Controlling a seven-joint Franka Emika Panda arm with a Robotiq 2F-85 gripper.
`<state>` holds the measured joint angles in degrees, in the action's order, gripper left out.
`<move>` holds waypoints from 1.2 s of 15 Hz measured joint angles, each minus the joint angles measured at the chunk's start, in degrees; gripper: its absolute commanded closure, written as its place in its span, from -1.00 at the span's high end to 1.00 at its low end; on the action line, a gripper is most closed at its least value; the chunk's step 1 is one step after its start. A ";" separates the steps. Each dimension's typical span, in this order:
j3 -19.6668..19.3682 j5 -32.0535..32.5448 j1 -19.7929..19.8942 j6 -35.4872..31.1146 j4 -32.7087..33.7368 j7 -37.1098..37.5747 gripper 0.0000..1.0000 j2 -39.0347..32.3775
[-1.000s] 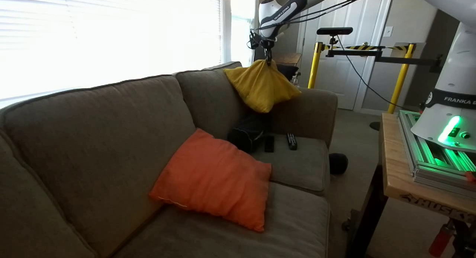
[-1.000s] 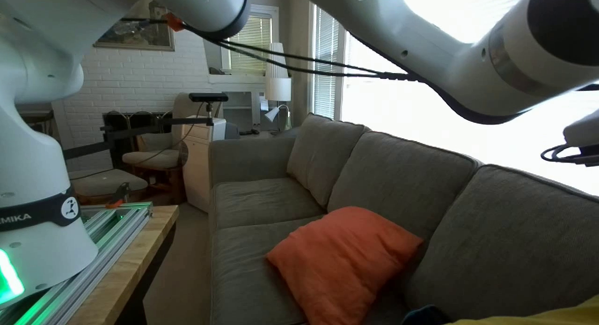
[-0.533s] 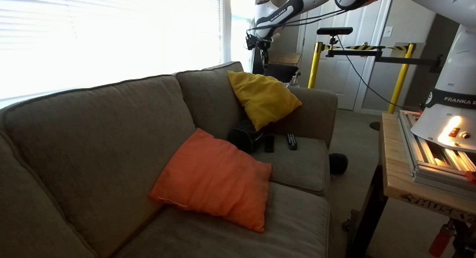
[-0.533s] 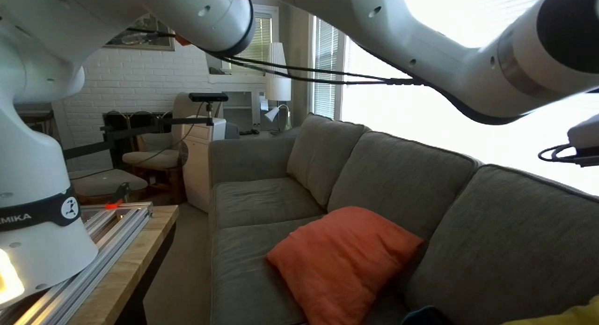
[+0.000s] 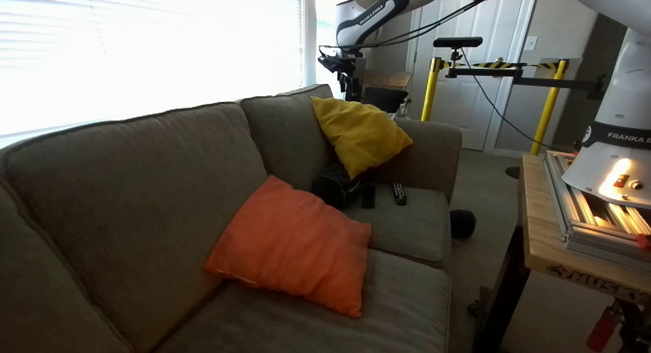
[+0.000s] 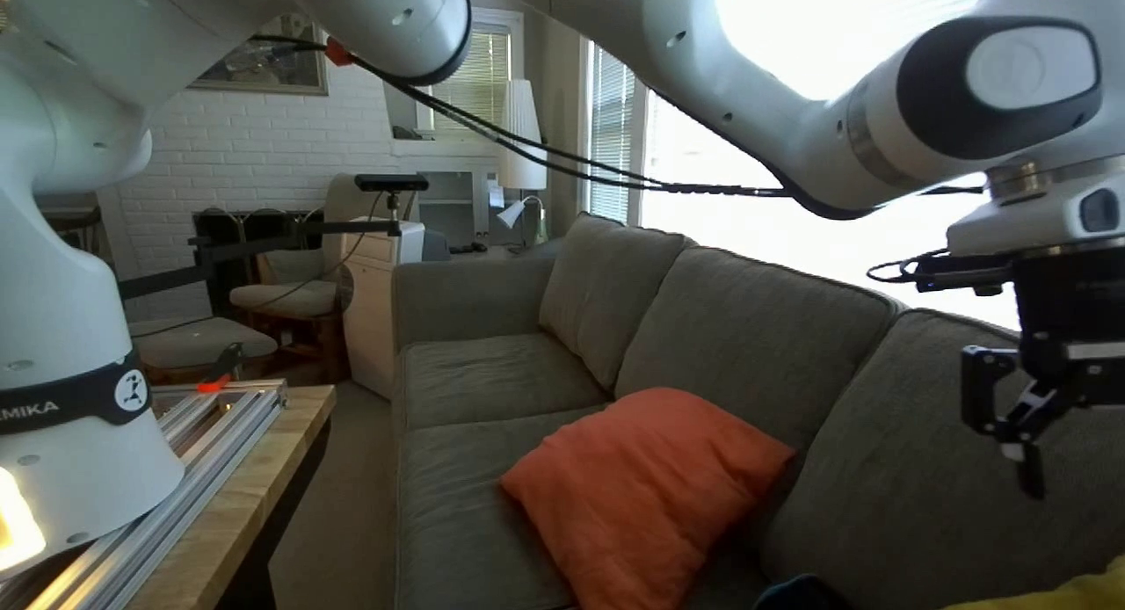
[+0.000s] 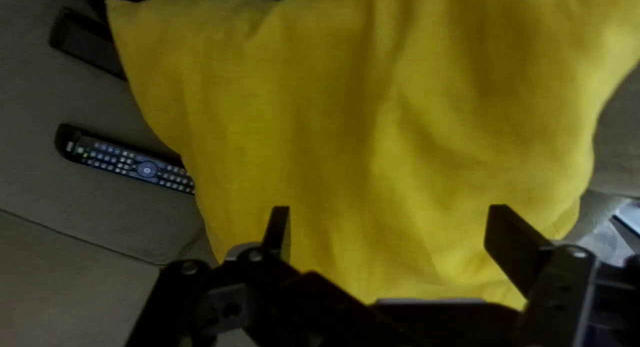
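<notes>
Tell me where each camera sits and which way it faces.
An exterior view: outside the robot, facing along the sofa toward a white door; the base stands at frame right, with the arm and gripper at top.
An exterior view: outside the robot, facing along the sofa toward a white brick wall; base at frame left, arm across the top, gripper at right.
Wrist view: on the wrist, facing down at the yellow pillow; the gripper's spread fingers show at the bottom.
Shared: the orange pillow, in both exterior views.
</notes>
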<state>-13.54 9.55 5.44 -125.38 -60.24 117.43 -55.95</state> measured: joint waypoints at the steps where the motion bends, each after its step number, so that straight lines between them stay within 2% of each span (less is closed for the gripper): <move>1: 0.96 0.00 -0.43 -0.02 -1.65 -2.12 1.00 0.58; 10: 4.96 -0.29 -1.81 -0.10 -15.66 -25.74 1.00 3.48; 14: 5.11 -0.29 -2.17 1.99 -18.43 -36.38 1.00 2.60; 18: 4.59 -0.11 -3.98 7.08 -18.87 -43.16 1.00 -0.51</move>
<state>-8.95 9.43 1.46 -118.30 -79.10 74.27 -56.46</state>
